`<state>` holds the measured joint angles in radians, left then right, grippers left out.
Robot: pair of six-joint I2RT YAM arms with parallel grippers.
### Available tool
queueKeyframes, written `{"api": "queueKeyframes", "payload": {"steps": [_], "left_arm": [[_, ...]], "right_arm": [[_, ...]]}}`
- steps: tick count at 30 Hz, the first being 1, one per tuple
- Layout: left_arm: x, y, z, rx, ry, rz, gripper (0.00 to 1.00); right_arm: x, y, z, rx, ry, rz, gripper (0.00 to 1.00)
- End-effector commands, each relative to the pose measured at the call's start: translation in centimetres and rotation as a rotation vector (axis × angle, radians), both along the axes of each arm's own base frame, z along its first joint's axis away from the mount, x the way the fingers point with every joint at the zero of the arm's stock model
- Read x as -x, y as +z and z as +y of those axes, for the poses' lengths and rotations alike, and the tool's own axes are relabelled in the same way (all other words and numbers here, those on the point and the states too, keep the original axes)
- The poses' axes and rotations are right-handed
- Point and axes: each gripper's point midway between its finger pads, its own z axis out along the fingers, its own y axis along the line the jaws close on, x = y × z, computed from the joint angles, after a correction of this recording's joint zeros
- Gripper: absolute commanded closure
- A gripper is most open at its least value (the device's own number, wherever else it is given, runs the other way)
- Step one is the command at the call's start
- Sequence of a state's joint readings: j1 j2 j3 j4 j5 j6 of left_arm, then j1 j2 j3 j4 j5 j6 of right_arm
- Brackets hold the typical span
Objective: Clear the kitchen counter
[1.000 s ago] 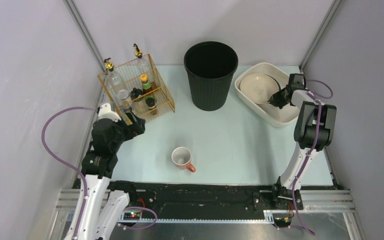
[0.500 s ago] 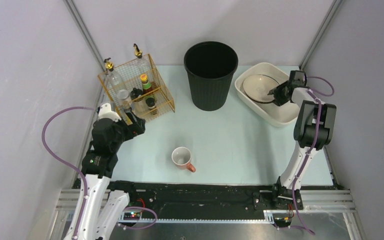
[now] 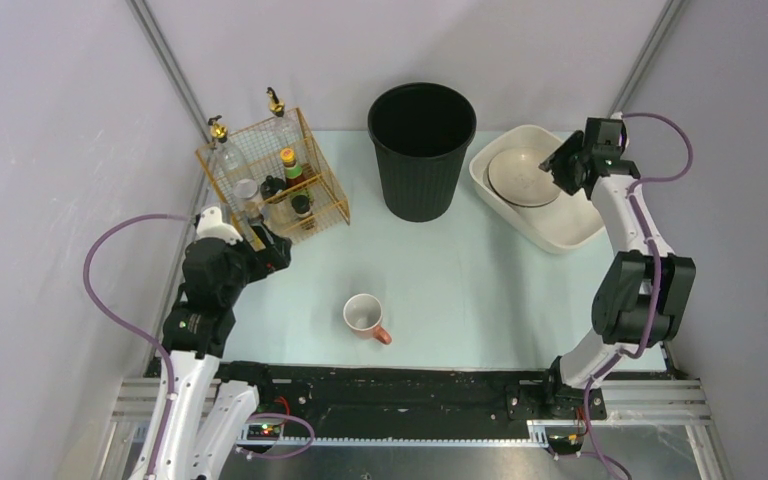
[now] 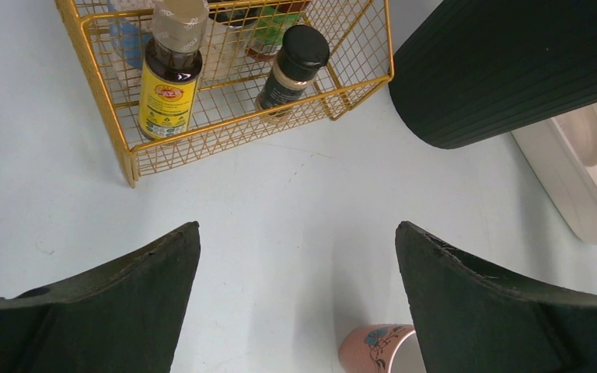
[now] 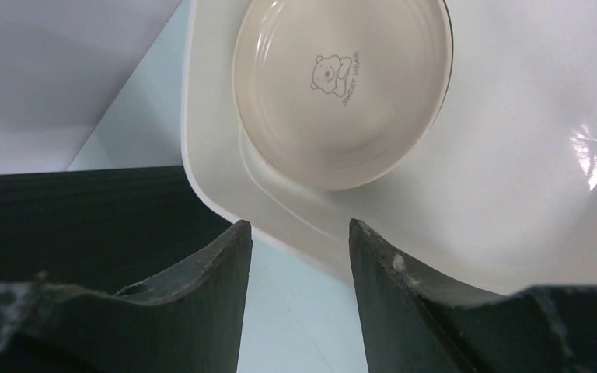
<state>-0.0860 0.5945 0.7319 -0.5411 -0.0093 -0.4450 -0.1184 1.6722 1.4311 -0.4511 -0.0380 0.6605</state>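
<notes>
A pink mug (image 3: 365, 317) stands upright on the pale mint kitchen counter (image 3: 480, 290), near the front; its flowered side (image 4: 377, 348) shows at the bottom of the left wrist view. A cream bowl (image 3: 523, 176) with a bear print (image 5: 334, 85) rests in the white basin (image 3: 580, 228) at the back right. My right gripper (image 3: 557, 168) hangs above the basin's right side, open and empty, jaws apart over the basin rim (image 5: 295, 245). My left gripper (image 3: 278, 252) stands wide open beside the wire basket, holding nothing.
A black bin (image 3: 421, 150) stands at the back centre, its ribbed wall (image 4: 505, 70) close to the basin. A gold wire basket (image 3: 272, 180) holds several bottles and jars (image 4: 167, 74) at the back left. A black rail (image 3: 390, 385) runs along the front edge.
My right gripper has opened and let go of the bowl, which now lies flat in the basin. The right arm has lifted and pulled back to the right. The left arm is still.
</notes>
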Motion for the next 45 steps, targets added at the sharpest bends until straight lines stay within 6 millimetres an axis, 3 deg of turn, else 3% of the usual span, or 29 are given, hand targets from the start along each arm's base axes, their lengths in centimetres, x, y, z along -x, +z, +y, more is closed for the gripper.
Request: {"api": "queueKeyframes", "payload": {"steps": [1, 4, 7, 10, 16, 22, 25, 33, 39, 45], "left_arm": [[0.1, 0.7, -0.4, 0.02, -0.019, -0.031, 0.02], [0.1, 0.8, -0.4, 0.022, -0.021, -0.033, 0.02], [0.1, 0.8, -0.6, 0.025, -0.029, -0.033, 0.02], [0.2, 0.7, -0.6, 0.028, -0.032, -0.031, 0.02], [0.2, 0.7, -0.8, 0.033, -0.038, -0.028, 0.02], [0.1, 0.7, -0.8, 0.033, -0.039, -0.027, 0.02], [0.1, 0.6, -0.7, 0.032, -0.036, -0.025, 0.02], [0.1, 0.6, -0.5, 0.026, -0.026, -0.027, 0.02], [0.0, 0.5, -0.5, 0.025, -0.023, -0.023, 0.02], [0.0, 0.5, -0.3, 0.022, -0.016, -0.02, 0.02]], "right_arm": [[2.1, 1.3, 1.0, 0.041, 0.058, 0.023, 0.47], [3.9, 3.8, 3.9, 0.113, 0.16, -0.028, 0.47], [6.3, 4.9, 9.0, 0.147, 0.305, -0.052, 0.47], [8.7, 5.2, 13.0, 0.17, 0.442, -0.058, 0.46], [15.1, 7.0, 23.1, 0.158, 0.801, -0.127, 0.45], [20.5, 6.1, 29.4, 0.173, 1.064, -0.123, 0.44], [23.0, 5.1, 31.9, 0.186, 1.167, -0.103, 0.43], [27.6, -0.1, 37.1, 0.219, 1.364, 0.015, 0.42], [29.8, -3.2, 39.6, 0.235, 1.44, 0.075, 0.42], [30.3, -6.3, 40.8, 0.267, 1.432, 0.136, 0.42]]}}
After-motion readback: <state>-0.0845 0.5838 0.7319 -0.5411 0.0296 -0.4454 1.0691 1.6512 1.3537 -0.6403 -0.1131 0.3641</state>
